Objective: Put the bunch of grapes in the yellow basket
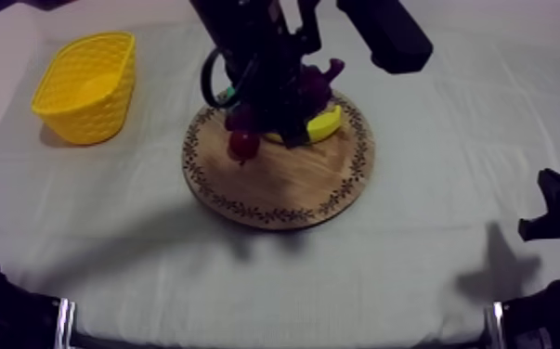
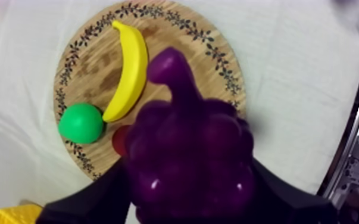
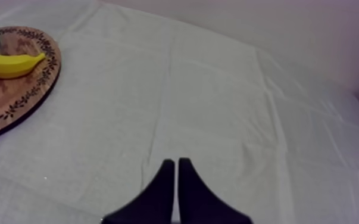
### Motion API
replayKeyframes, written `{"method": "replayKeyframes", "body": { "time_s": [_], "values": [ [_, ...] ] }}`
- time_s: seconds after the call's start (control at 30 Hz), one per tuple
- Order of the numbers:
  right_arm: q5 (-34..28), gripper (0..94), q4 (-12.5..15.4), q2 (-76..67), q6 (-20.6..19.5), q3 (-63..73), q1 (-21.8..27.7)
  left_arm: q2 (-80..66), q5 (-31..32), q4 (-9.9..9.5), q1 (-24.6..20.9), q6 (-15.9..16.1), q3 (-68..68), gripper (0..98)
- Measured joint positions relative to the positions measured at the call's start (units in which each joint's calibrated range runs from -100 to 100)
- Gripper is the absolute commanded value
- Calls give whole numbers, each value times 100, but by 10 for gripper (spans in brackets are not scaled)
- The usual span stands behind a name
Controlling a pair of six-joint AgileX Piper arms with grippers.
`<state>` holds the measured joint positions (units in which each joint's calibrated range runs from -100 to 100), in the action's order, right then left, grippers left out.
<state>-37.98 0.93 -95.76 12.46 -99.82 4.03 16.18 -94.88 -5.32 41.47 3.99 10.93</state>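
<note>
The greatest hazard, in our judgement, lies across the cloth-covered table [image 1: 413, 278]. The carry must cross open cloth from the wooden board [image 1: 283, 195] at the middle to the yellow basket [image 1: 107, 93], which stands well apart at our left. A drop along the way would leave the fruit on the cloth. The basket looks light, and a low approach could knock its rim and shove or tip it. Our left gripper [image 1: 283, 102] is clamped round the bunch of grapes [image 2: 187, 149], which hangs above the board, clear of its surface. The black fingers [image 2: 80, 202] hold only the bunch's flanks. The lobed toy could twist or slide out if the arm swings quickly. Below it lie the banana [image 2: 128, 71], a round green fruit [image 2: 80, 123] touching the banana's end, and the small red fruit [image 1: 243, 144]. A dip while leaving could send any of these rolling off the board. Our right gripper [image 3: 176, 162] rests low at our right, its fingers pressed together on nothing. It is well away from the route. The cloth is grey-white, creased in long folds, and could snag a dragged finger. Beyond the table a plain pale wall [image 3: 277, 24] stands in dim light.
</note>
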Motion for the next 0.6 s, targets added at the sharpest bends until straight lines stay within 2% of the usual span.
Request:
{"method": "replayKeyframes", "body": {
  "time_s": [0.27, 0.6],
  "values": [
    [0, 3, 0, 0, -7, 0, 0, -248, -51, -49, -133, -142, -128, 459],
    [0, 3, 0, 0, -7, 0, 0, -299, -53, -13, -870, -119, 94, 451]
  ]
}}
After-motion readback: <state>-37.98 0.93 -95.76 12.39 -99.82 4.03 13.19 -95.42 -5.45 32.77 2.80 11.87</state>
